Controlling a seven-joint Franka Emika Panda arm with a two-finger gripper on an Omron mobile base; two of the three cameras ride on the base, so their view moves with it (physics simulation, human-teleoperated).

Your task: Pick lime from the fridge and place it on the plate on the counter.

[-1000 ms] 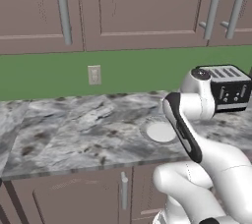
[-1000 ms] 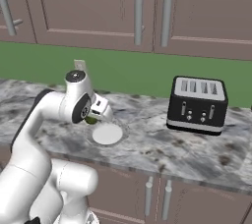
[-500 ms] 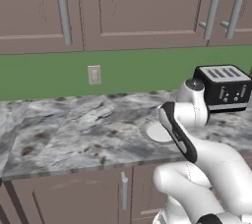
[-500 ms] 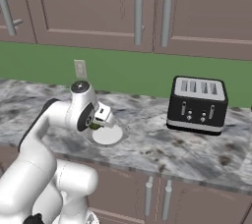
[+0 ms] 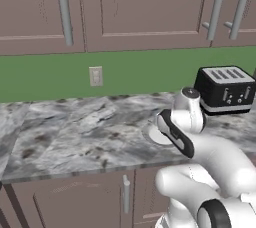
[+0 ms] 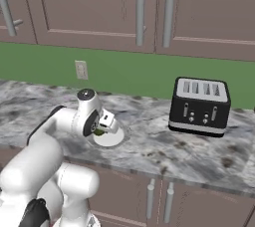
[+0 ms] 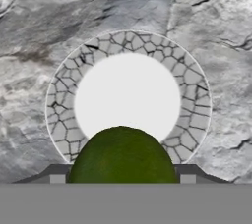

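The lime (image 7: 123, 155) is dark green and round, held between my gripper's (image 7: 123, 176) two dark fingertips just above the plate (image 7: 197, 120). The plate is round and white with a cracked grey rim, and lies on the marbled counter (image 7: 44, 31). In the right base view the gripper (image 6: 101, 130) hangs low over the plate (image 6: 116, 140) with the lime (image 6: 98, 132) in it. In the left base view my arm hides most of the plate (image 5: 151, 133). The fridge is out of view.
A black toaster (image 6: 199, 105) stands on the counter right of the plate, also seen as the toaster (image 5: 225, 89) at the back right. Brown-mauve wall cabinets (image 6: 149, 7) hang above a green wall with an outlet (image 5: 95, 76).
The hand has come down and slightly right with the lime, from above the plate's far edge to low over the plate. Plate and toaster have not moved.
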